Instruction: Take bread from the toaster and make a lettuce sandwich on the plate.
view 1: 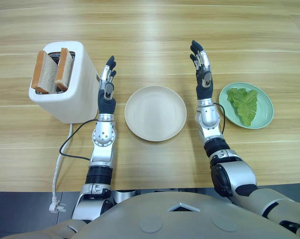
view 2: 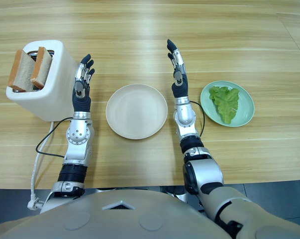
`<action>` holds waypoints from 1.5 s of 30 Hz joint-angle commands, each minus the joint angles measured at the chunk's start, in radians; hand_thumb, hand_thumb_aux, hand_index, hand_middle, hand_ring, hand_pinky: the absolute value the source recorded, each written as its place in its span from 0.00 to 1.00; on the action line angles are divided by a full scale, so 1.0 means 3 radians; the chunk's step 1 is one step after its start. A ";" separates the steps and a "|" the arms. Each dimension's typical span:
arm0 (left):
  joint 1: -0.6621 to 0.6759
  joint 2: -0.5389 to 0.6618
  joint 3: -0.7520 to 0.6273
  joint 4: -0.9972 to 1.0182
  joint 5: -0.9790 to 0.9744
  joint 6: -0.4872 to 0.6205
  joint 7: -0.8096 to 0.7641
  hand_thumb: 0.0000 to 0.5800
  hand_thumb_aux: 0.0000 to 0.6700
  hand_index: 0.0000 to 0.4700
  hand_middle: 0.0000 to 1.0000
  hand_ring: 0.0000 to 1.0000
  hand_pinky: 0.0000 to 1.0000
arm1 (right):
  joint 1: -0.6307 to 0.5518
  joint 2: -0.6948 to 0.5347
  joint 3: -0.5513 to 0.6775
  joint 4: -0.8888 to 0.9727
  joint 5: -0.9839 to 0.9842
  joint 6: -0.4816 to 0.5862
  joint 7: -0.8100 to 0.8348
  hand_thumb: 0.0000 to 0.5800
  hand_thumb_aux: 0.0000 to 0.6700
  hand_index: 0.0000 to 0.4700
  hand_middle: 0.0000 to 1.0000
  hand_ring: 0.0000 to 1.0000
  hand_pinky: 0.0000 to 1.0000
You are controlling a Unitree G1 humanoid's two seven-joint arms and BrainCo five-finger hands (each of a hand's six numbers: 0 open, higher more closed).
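Two bread slices (view 1: 44,73) stand on edge in white toaster (view 1: 72,102), worktop (view 1: 154,30) left, long axes upward. Left hand (view 1: 107,84) just beside toaster; right hand (view 1: 203,74) between beige plate (view 1: 155,113) and green dish (view 1: 266,117). Both hands' fingers (view 1: 199,56) straight, together, holding nothing. Lettuce leaf (view 1: 243,103) flat on dish, long axis pointing away from robot.

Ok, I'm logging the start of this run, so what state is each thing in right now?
Toaster: upright, bread in its slots.
Bread slices: two, sticking up, untouched.
Cream plate: empty.
Green plate: holds the lettuce.
Plug: loose, not in a socket.
Left hand: open, holding nothing.
Right hand: open, holding nothing.
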 commanded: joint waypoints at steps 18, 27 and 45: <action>0.0028 0.0116 -0.0001 -0.0260 0.0398 -0.0142 0.0179 0.00 0.00 0.00 0.00 0.00 0.00 | -0.0012 0.0002 0.0000 0.0023 -0.0051 -0.0003 -0.0035 0.00 0.00 0.00 0.00 0.00 0.00; 0.0397 0.0409 0.0667 -0.2255 0.1288 0.0757 0.0222 0.00 0.00 0.00 0.00 0.00 0.00 | -0.0004 0.0045 0.0003 0.0020 -0.0051 0.0007 -0.0024 0.00 0.00 0.00 0.00 0.00 0.00; 0.0930 0.1181 0.1858 -0.1482 0.1758 0.2046 0.0303 0.00 0.00 0.00 0.00 0.00 0.00 | -0.0041 0.0086 -0.0001 0.0019 -0.0004 0.0022 0.0058 0.00 0.00 0.00 0.00 0.00 0.00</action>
